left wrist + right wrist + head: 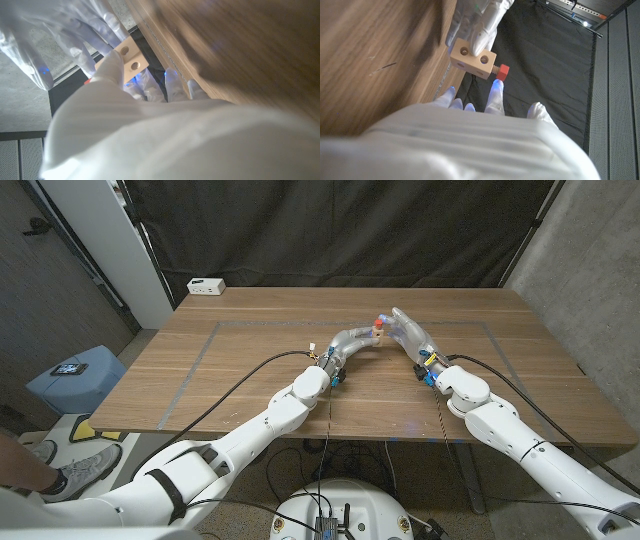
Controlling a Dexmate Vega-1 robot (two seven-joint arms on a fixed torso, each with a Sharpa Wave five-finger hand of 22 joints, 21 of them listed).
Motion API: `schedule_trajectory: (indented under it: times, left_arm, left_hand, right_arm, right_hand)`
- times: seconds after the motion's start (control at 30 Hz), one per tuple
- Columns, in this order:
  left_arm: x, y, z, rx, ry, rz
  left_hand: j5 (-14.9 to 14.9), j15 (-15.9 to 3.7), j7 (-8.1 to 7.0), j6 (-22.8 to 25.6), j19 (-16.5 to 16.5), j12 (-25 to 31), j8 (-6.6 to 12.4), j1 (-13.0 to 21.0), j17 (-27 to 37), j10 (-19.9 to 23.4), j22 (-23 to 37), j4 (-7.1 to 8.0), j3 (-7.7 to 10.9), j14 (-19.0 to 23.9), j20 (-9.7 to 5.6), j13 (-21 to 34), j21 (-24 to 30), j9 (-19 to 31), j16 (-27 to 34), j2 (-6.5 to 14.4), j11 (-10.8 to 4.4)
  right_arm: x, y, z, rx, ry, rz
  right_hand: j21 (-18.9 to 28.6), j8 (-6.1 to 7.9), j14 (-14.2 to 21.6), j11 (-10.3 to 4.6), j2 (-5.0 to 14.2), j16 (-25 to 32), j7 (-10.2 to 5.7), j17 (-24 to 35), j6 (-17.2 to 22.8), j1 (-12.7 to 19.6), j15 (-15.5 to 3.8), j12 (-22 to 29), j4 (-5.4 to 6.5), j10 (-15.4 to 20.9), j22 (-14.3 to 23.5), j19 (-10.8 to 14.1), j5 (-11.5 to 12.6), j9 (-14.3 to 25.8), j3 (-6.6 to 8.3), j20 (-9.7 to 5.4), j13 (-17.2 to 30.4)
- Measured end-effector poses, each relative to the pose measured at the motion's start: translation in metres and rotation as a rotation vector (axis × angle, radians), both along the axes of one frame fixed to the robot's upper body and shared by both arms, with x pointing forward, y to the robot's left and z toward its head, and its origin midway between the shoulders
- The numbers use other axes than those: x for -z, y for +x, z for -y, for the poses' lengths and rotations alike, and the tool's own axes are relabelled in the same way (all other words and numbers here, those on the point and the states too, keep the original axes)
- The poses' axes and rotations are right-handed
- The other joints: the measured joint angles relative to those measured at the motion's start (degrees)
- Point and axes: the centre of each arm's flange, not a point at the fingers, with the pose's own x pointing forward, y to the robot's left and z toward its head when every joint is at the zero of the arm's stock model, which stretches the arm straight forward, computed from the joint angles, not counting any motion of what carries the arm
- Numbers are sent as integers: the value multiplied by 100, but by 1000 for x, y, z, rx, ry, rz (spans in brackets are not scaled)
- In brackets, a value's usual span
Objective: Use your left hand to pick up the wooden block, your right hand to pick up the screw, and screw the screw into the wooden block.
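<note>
Your left hand (476, 22) holds wooden block (472, 58) above mid tabletop (250, 380). Screw (503, 71) already seated in block's side. Your right hand (412, 335) fingers (495, 92) open beside screw head. Remaining: likely final tightening only.

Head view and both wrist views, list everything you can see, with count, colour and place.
wooden block: one, pale wood with holes, held above the table's middle
screw: one, red head, sticking out of the block's side
table: one, brown wood
white box: one, far left corner of the table
blue stool: one, on the floor left of the table
shoes: two, grey, a person's, bottom left
left hand: white-gloved, holds the block
right hand: white-gloved, fingertips at the screw
</note>
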Motion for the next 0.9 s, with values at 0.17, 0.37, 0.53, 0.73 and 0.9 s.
schedule_trajectory:
  times: [0.17, 0.37, 0.53, 0.73, 0.9]
  left_arm:
    - [0, 0, 0, 0, -1, 0]
    - [0, 0, -1, -1, -1, -1]
    - [0, 1, -1, -1, -2, -1]
    - [0, 1, -1, -1, -3, -3]
    - [0, 1, -1, -2, -4, -4]
  left_hand:
    - [0, 0, 8, -8, 0, 0, 0, 0, 0, 0, 0, 0, 0, 0, 0, 0, 0, 0, 0, 0, 0]
    - [-1, 0, 9, -9, 0, 0, 0, 6, 0, 0, 0, 0, 0, 0, 0, 0, 0, 0, 0, -6, 0]
    - [-1, 0, 9, -9, 0, 0, 0, 5, 0, 0, 0, -1, -1, 0, 0, 0, 0, -1, 0, -5, 0]
    - [14, 0, 9, -9, 0, 0, 0, 4, 0, 0, 0, -2, -2, 0, 0, 0, 0, -1, 0, -4, 0]
    - [14, 0, 5, -5, 0, -10, 0, 3, 0, 0, 0, -4, -4, 0, 0, -3, 0, -4, 0, -3, 0]
  right_arm:
    - [1, -1, 1, 6, 2, -3]
    - [1, -3, 1, 6, 2, -4]
    - [2, -4, 1, 7, 1, -7]
    - [4, -5, 2, 9, 0, -12]
    - [6, -6, 2, 9, 0, -16]
  right_hand:
    - [0, 0, 0, 0, 0, 0, 25, 0, 23, 0, 0, 0, 0, 0, 0, 0, 0, 0, 0, 0, 0]
    - [0, 22, 0, -8, 0, 0, 30, 0, 135, 0, 0, 23, 0, 7, 0, 0, 24, 0, 0, 0, 0]
    - [0, 22, 0, -22, 0, 0, 41, 0, 164, 0, 0, 23, -23, 22, 0, 0, 24, 0, 23, 0, 0]
    - [0, 22, 0, -34, 0, 0, 31, 0, 215, 0, 0, 23, -23, 34, 0, 0, 24, 0, 23, 0, 0]
    - [0, 22, 0, -53, 0, 0, 63, -6, 246, 1, 0, 23, -23, 53, 0, 1, 24, -1, 23, 0, 0]
